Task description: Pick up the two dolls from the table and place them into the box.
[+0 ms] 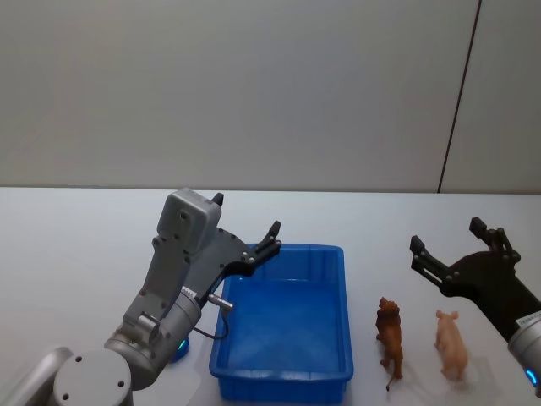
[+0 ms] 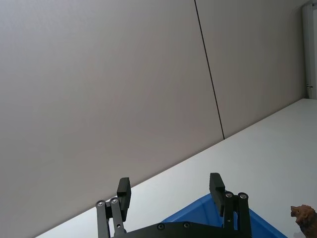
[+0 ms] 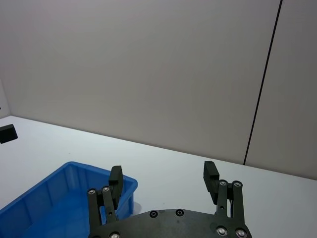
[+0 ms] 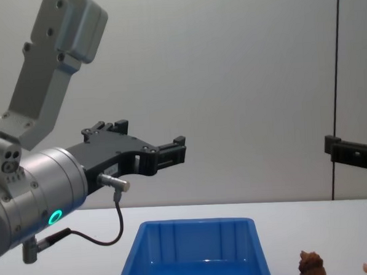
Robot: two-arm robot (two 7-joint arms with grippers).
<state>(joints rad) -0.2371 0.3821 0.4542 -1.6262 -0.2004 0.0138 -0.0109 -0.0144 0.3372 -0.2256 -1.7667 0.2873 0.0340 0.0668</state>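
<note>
Dark brown doll [image 1: 390,337] beside pale pink doll [image 1: 450,342]

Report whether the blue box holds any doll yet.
Empty: the box shows bare floor; the brown doll and pink doll stand beside it.

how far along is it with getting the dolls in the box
Done: nothing yet; the box looks empty. In hand: nothing. The left gripper hangs open by the box's left rim, and the right gripper hangs open to the box's right. Left: the brown lion and the pink pig both stand on the table right of the box, each needing pickup.
</note>
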